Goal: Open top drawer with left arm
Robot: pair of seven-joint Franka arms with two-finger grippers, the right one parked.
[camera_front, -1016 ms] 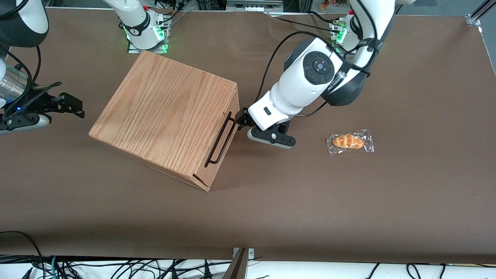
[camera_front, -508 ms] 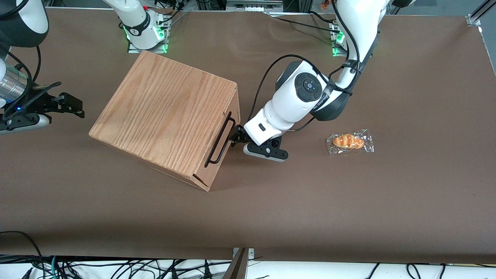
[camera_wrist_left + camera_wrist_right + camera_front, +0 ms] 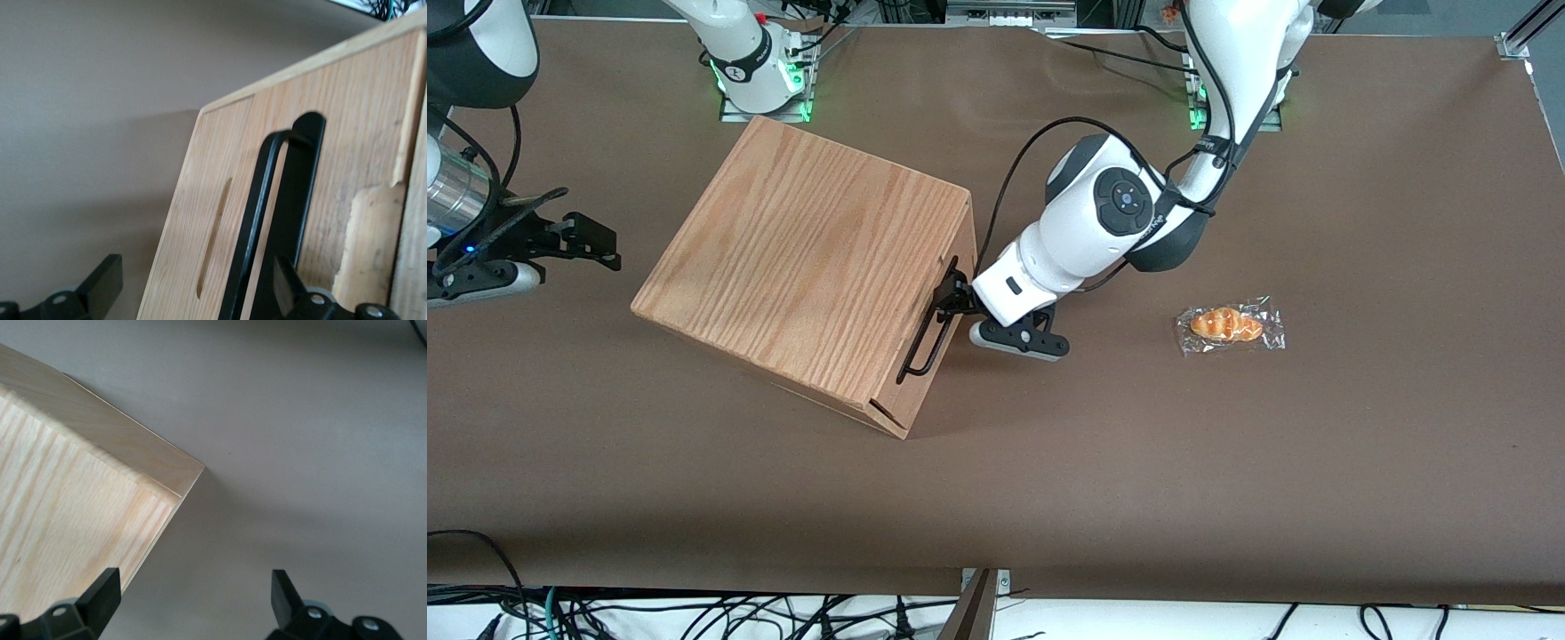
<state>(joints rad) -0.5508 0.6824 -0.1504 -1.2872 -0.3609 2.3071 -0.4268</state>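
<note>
The top drawer (image 3: 935, 333) is sitting shut in the oak-grain box (image 3: 805, 267), its plain wood front flush with the box's face. That face is looking toward the working arm's end of the table. The box is resting on the brown table (image 3: 1227, 462), roughly midway between the two arms.

The wire handle (image 3: 930, 324) is the only sensible place to take hold. It is running lengthwise along the drawer front, its long axis slanting from the end farther from the front camera down to the end nearer that camera. It looks thin, stiff and probably slick, so a grip near its middle should be pulling the tray out squarely. A hold near one end could be skewing it in its slot. The tray itself is shallow and likely light, so the box may be sliding along with a hard tug.

The gripper (image 3: 950, 298) of the left arm (image 3: 1103, 222) is hovering right at the handle. In the left wrist view its fingers (image 3: 100, 287) are standing apart and the black wire (image 3: 257, 220) is lying between them, not yet pinched.

A wrapped bread roll (image 3: 1230, 325) is lying well apart, toward the working arm's end.
</note>
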